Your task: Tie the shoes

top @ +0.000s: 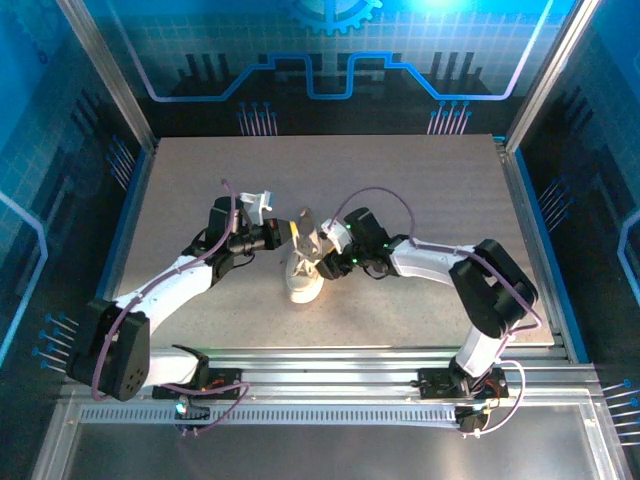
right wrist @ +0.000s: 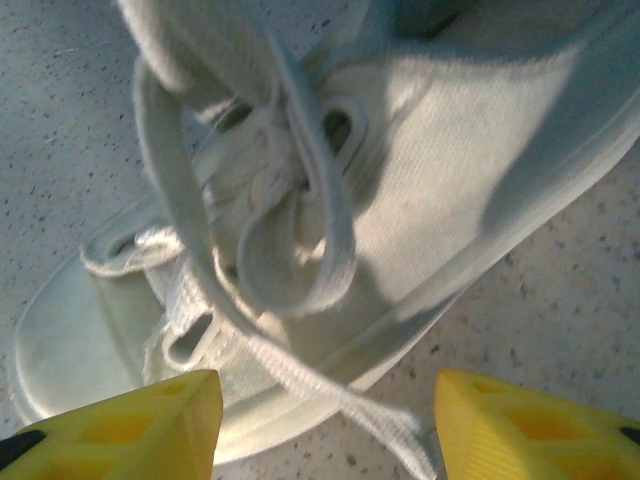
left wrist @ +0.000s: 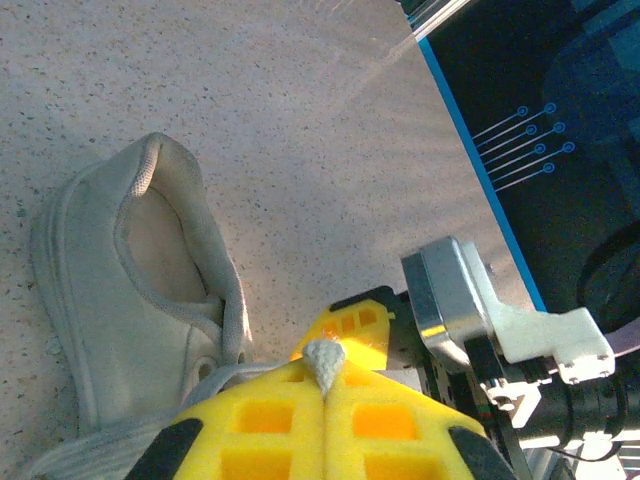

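Left gripper (left wrist: 325, 388) is pinching a lace end (left wrist: 322, 360) for the knot; right gripper (right wrist: 328, 402) is hovering partly open, probably grabbing the loop (right wrist: 292, 272) on the sneaker (right wrist: 450, 170) next.

Top cam looks down from high behind the arm bases (top: 205, 383) over the whole tabletop (top: 420, 190), while both wrist cams sit super close on the same white sneaker (top: 304, 275), left facing its heel opening, right its laces (right wrist: 300, 250).

A speckled grey table (top: 420, 200) bears one white sneaker (top: 303, 280) (near its middle).
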`<control>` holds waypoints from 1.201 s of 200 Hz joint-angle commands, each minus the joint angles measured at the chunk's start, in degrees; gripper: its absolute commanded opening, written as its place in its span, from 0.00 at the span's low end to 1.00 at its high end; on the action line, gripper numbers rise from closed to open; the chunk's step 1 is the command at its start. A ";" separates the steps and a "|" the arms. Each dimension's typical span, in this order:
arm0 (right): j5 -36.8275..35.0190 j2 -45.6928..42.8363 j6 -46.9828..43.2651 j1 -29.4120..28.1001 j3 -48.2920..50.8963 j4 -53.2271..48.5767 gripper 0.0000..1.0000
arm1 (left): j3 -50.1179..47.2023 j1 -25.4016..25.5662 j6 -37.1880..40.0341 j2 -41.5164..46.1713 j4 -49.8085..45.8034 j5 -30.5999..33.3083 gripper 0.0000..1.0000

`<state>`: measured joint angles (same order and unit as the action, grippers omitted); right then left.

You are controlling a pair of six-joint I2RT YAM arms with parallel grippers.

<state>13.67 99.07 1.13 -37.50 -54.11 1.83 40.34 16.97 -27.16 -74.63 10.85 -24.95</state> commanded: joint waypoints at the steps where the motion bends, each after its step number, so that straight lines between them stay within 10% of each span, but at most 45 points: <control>1: -0.81 2.76 -2.03 -0.53 -3.33 -2.76 0.58 | -0.79 -0.71 -1.36 1.51 1.72 -1.56 0.00; 62: 0.74 4.60 -3.49 -2.22 -3.92 -5.40 0.51 | -0.43 -1.14 -1.52 1.47 1.67 -1.27 0.00; 123: -0.14 -1.05 -2.77 -2.23 0.44 -6.48 0.04 | -0.76 -2.25 -1.66 2.11 1.35 -0.88 0.00; 240: 2.77 -8.30 2.37 -2.23 5.83 -10.74 0.00 | -3.11 -5.75 -1.94 2.08 2.75 -1.26 0.00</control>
<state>14.55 92.23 0.86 -39.00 -50.65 -6.46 38.13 12.51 -28.60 -73.76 11.31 -24.97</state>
